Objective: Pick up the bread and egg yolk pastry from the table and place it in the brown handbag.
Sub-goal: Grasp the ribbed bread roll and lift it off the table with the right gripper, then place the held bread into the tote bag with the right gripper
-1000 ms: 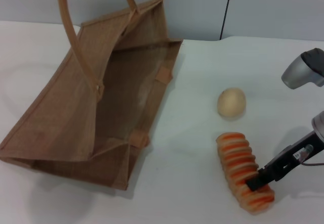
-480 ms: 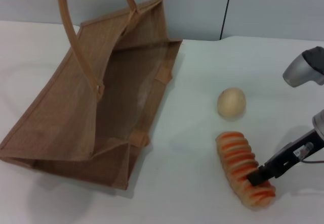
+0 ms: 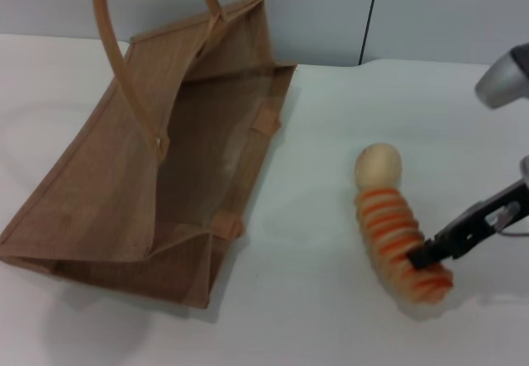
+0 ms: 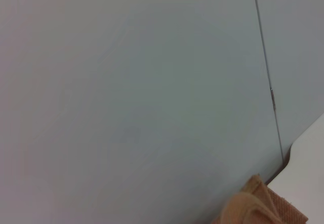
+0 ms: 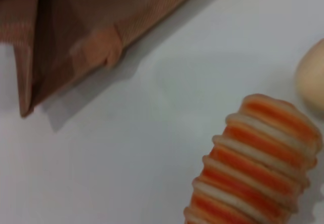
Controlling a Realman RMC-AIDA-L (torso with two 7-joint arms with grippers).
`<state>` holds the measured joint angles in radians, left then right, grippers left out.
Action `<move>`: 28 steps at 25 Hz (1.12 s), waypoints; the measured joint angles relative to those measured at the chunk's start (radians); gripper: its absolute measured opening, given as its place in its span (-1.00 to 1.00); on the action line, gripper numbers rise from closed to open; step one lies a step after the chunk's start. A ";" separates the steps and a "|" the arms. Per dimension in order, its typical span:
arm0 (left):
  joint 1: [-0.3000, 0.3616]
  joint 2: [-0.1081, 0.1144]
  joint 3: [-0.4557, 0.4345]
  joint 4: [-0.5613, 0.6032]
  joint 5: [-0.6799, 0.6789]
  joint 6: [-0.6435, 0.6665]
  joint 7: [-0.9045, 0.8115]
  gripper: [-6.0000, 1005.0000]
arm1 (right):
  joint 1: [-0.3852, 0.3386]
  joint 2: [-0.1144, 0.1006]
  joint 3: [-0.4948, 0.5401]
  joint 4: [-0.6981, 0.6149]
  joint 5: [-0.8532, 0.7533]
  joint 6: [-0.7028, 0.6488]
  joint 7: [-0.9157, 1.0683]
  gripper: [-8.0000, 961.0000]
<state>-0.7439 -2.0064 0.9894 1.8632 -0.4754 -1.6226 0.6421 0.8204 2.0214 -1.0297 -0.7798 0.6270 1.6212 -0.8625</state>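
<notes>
The bread [image 3: 388,230], a ridged cream loaf with orange stripes, is at the right front of the white table. My right gripper [image 3: 423,257] is shut on its near end, coming in from the right. The loaf's far end points at the egg yolk pastry [image 3: 378,164], a small pale tan dome, and overlaps its near edge in the head view. The right wrist view shows the bread [image 5: 253,168] close up, the pastry [image 5: 311,77] at the picture's edge and a corner of the handbag [image 5: 91,27]. The brown handbag [image 3: 99,184] stands open on the left. My left gripper is out of view.
The bag's two tan loop handles [image 3: 124,68] rise above its opening. The white table [image 3: 314,316] runs between bag and foods. A grey wall [image 3: 430,11] closes the back. The left wrist view shows wall and a bit of the bag [image 4: 263,209].
The bread has moved away from me in the right gripper's grip, so its far end now reaches the pastry. The right arm has shifted up and away from me.
</notes>
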 joint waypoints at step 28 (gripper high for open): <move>-0.075 -0.021 0.036 -0.029 -0.044 0.035 -0.005 -0.76 | 0.101 0.007 -0.084 -0.129 0.281 -0.044 0.000 -0.63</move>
<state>-0.8193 -2.0271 1.0252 1.8347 -0.5190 -1.5878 0.6374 0.9210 2.0285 -1.1140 -0.9090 0.9084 1.5776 -0.8625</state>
